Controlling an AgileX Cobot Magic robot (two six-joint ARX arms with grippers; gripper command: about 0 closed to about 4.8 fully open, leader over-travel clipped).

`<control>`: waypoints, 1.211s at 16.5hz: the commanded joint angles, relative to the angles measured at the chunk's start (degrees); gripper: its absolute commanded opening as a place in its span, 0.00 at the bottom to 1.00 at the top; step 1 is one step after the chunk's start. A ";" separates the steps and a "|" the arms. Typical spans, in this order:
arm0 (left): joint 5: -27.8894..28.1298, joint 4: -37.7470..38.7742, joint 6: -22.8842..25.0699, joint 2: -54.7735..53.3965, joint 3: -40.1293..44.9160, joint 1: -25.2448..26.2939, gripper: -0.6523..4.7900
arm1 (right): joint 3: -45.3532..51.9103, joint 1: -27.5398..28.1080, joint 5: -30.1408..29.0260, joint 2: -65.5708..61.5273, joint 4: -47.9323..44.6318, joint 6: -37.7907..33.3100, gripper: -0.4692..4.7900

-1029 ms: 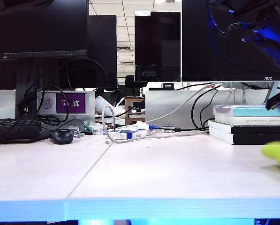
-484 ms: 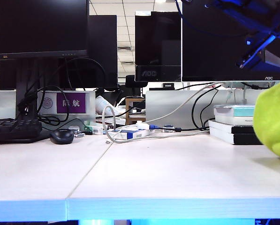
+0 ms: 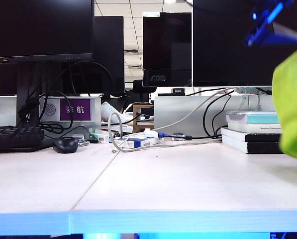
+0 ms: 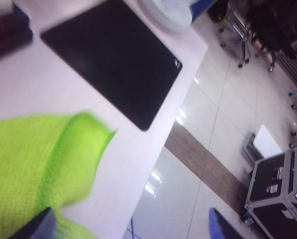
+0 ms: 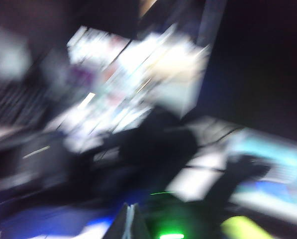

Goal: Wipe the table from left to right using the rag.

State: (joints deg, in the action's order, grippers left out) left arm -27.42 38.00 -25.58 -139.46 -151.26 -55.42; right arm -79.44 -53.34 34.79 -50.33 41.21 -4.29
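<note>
Rag [image 3: 291, 107] hanging at far right, clear above counter [image 3: 188, 184], long axis near vertical, lower end pointing down. Right gripper [image 5: 130, 221] jaws pressed together, pinching nothing. Left gripper [image 4: 128, 230] jaws spread wide near rag, gripping nothing seen.

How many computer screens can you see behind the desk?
3: one screen at far left, one on the right, and a smaller AOC screen further back between them. A dark panel beside the left one may be another.
</note>
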 commanded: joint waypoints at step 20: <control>-17.55 -8.59 -8.20 6.73 -0.46 5.53 1.00 | -0.09 0.02 22.10 11.50 6.82 17.75 0.50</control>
State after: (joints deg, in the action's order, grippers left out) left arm -43.64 31.35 -33.06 -133.21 -151.39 -49.84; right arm -79.42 -53.36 56.45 -39.09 44.84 14.15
